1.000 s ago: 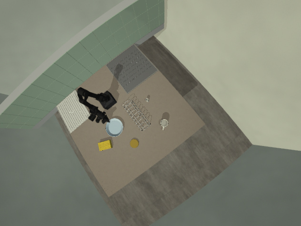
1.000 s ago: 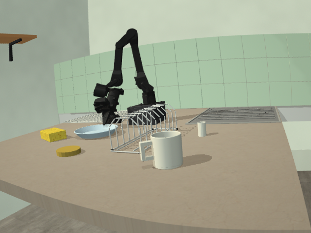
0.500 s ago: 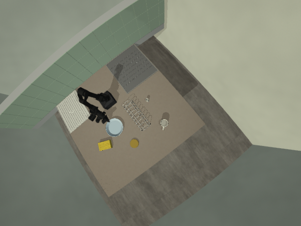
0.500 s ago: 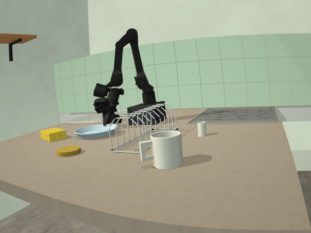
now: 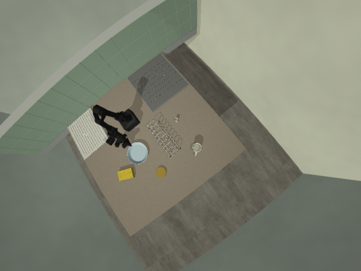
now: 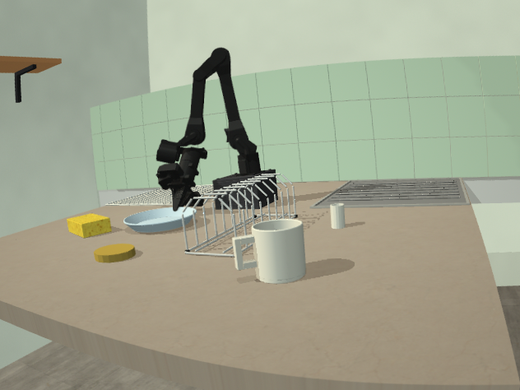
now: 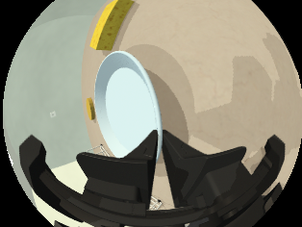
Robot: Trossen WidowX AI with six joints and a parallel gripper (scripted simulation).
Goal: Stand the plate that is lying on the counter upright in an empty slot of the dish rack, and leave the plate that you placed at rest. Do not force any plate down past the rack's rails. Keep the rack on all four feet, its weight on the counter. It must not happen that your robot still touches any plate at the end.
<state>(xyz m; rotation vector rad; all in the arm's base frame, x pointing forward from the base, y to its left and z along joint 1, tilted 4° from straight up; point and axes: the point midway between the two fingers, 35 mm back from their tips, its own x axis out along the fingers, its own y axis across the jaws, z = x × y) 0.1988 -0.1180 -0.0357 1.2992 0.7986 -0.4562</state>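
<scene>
The light blue plate (image 5: pixel 136 152) lies flat on the counter, left of the wire dish rack (image 5: pixel 164 134). It also shows in the side view (image 6: pixel 159 219) and in the wrist view (image 7: pixel 124 104). The rack (image 6: pixel 239 214) stands on the counter and all its slots are empty. My gripper (image 5: pixel 128 143) (image 6: pixel 179 203) points down at the plate's rim on the side nearest the arm's base. In the wrist view the fingers stand nearly together with the thin rim between them, one finger inside the plate and one outside.
A yellow sponge (image 5: pixel 125 174) and a yellow disc (image 5: pixel 160 171) lie near the plate. A white mug (image 6: pixel 279 250) and a small white cup (image 6: pixel 336 215) stand beyond the rack. A grey drain grid (image 5: pixel 159 81) and a white ribbed mat (image 5: pixel 87 132) lie by the tiled wall.
</scene>
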